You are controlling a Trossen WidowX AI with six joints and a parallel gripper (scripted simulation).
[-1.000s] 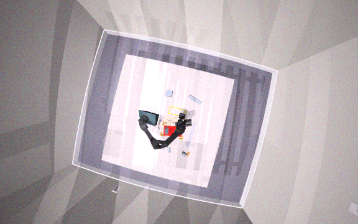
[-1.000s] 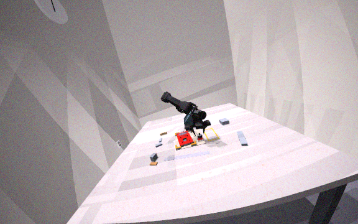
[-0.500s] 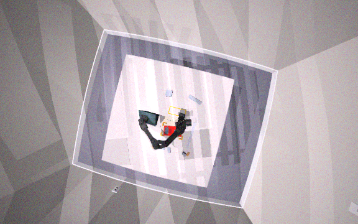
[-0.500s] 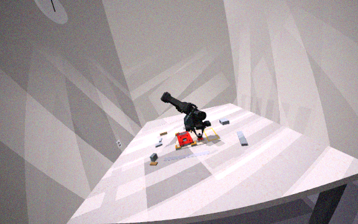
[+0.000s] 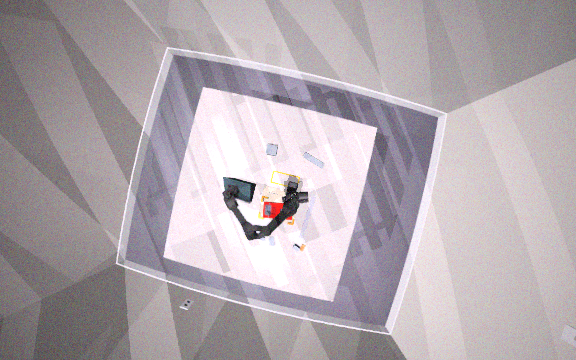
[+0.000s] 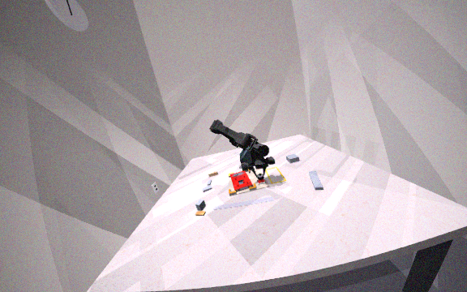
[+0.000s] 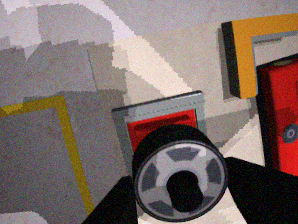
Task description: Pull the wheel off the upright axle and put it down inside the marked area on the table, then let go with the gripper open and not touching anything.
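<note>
You see the black jointed robot arm [image 6: 239, 139] bent down over the pale, streaked table top [image 6: 339, 219]. Its gripper [image 6: 259, 175] hangs just beside the flat red square plate with orange corners [image 6: 242, 181], between that plate and the yellow-outlined rectangular marked area [image 6: 276, 175]. Small grey blocks [image 6: 293, 158] and a grey bar [image 6: 315, 179] lie well apart. The gripper's grasp is too small to judge here.
</note>
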